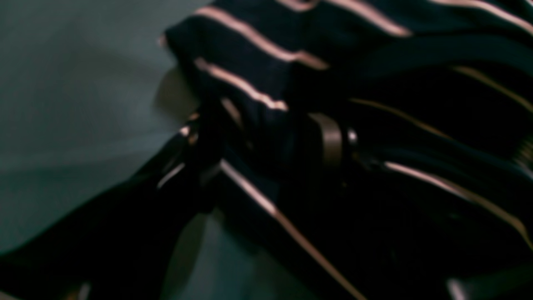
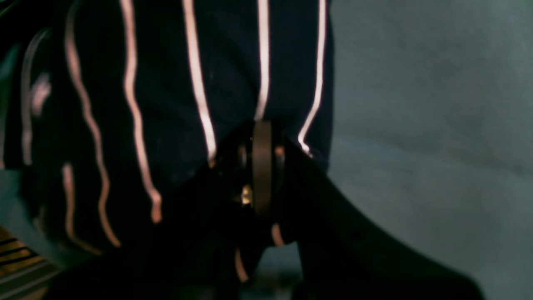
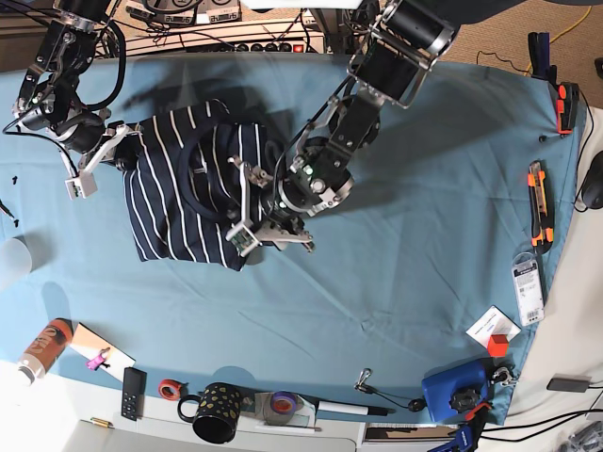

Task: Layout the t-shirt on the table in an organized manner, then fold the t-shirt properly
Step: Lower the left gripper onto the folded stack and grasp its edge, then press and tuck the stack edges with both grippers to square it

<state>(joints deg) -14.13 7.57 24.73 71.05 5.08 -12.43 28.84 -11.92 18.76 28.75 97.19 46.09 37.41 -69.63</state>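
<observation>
Layout barely begun: t-shirt (image 3: 188, 188) bunched, upper left of desk (image 3: 424, 217).
I read only the right pinched closed on cloth, the left part open: left gripper (image 3: 247, 226) at lower hem, right gripper (image 3: 127, 143) at left edge; flattening and folding remain.

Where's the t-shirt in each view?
Left wrist: t-shirt fills the centre and right, bunched at the left gripper.
Right wrist: fills the left half, edge at the right gripper.
Base: upper left of the table, between both arms.
Shared landmark: its white stripes against the teal cloth.
</observation>
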